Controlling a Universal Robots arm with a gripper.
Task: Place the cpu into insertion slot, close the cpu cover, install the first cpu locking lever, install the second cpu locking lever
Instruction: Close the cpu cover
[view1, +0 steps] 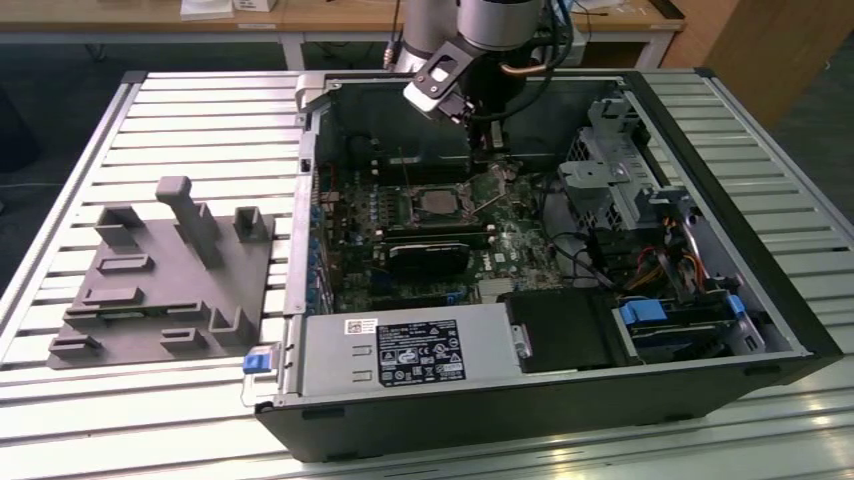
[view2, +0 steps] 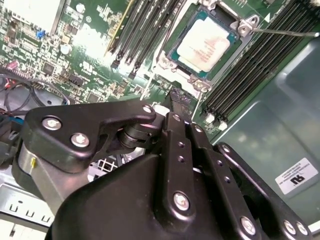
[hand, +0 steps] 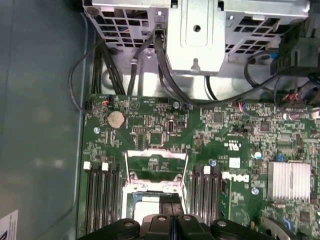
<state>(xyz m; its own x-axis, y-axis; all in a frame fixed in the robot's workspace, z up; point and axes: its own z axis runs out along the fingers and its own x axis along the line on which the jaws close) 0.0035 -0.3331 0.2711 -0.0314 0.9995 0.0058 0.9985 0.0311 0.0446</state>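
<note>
Inside its socket on the motherboard (hand: 225, 125) | cpu (view2: 205, 42) lies flat, seated | cpu cover (hand: 156, 152) stands tilted up, open, just beside the cpu | gripper (hand: 172, 205) hangs low beside the cover, fingers closed together, holding nothing; contact with cover unclear | computer case (view1: 534, 420) open on slatted table (view1: 200, 110)

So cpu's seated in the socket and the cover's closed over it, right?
Not quite. The cpu is seated in the socket, but the cpu cover is not closed: it stands hinged open, tilted up off the chip, as the first wrist view shows.
</note>
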